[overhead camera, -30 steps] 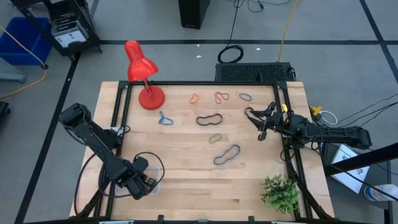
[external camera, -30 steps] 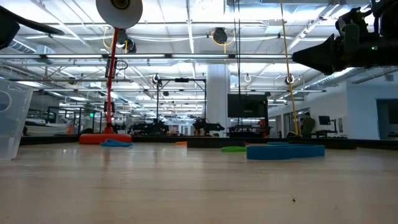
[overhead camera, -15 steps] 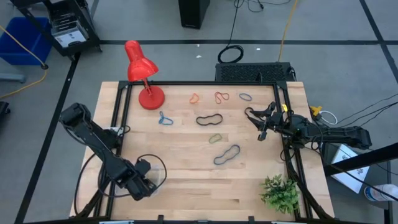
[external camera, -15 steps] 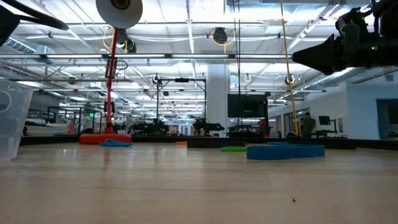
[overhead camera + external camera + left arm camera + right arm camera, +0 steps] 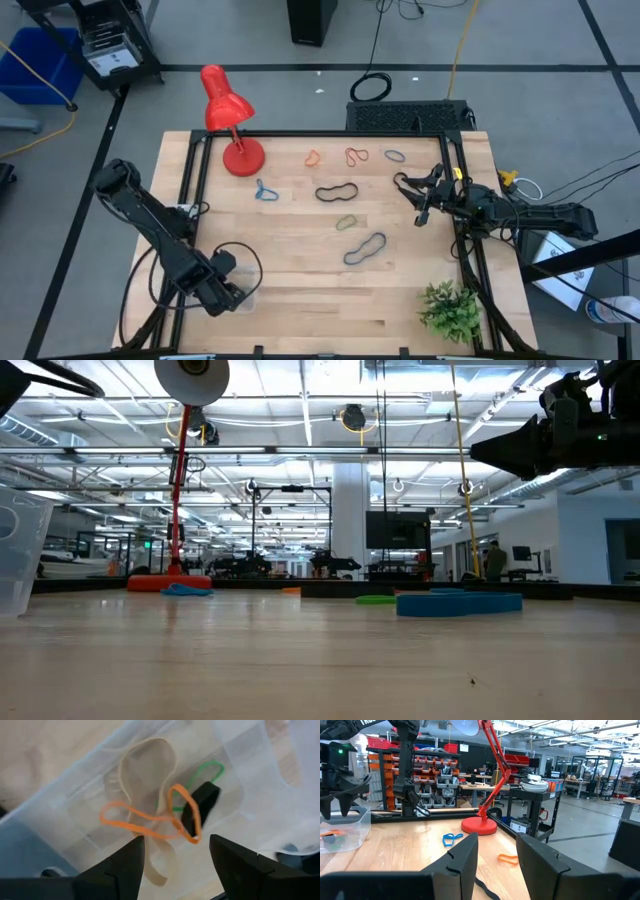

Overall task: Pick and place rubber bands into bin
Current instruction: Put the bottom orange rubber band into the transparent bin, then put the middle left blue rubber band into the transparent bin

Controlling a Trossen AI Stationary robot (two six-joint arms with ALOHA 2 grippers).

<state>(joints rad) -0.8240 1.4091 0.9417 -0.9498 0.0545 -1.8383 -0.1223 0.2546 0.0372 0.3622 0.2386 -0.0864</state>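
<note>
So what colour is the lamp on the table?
Red: the lamp is red on the outside, clearest in the high view.

Wooden table with black frame rails, seen from overhead.
- Red desk lamp: 11 o'clock corner.
- Rubber bands toward 12 o'clock: orange, red, dark.
- Blue band and long black band: just 12 o'clock of centre.
- Tan-green band and dark blue band: centre, toward 5 o'clock.
- Green plant: 5 o'clock corner.
- Left gripper: 7 o'clock corner, over a clear bin.
- Right gripper: 3 o'clock edge, above the table.
</note>
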